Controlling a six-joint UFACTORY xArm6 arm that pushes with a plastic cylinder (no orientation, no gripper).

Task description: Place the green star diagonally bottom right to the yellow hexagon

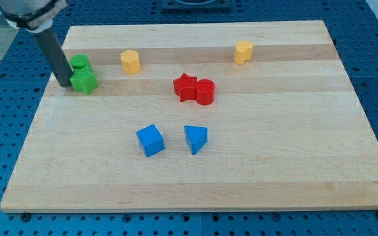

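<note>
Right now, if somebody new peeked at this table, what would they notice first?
Probably the dark rod at the view's upper left, with my tip pressed against the left side of two green blocks huddled together. Next, the bright red pair touching near the middle, with a blue cube and a blue triangle block below them. Two yellow blocks sit apart near the top.
</note>
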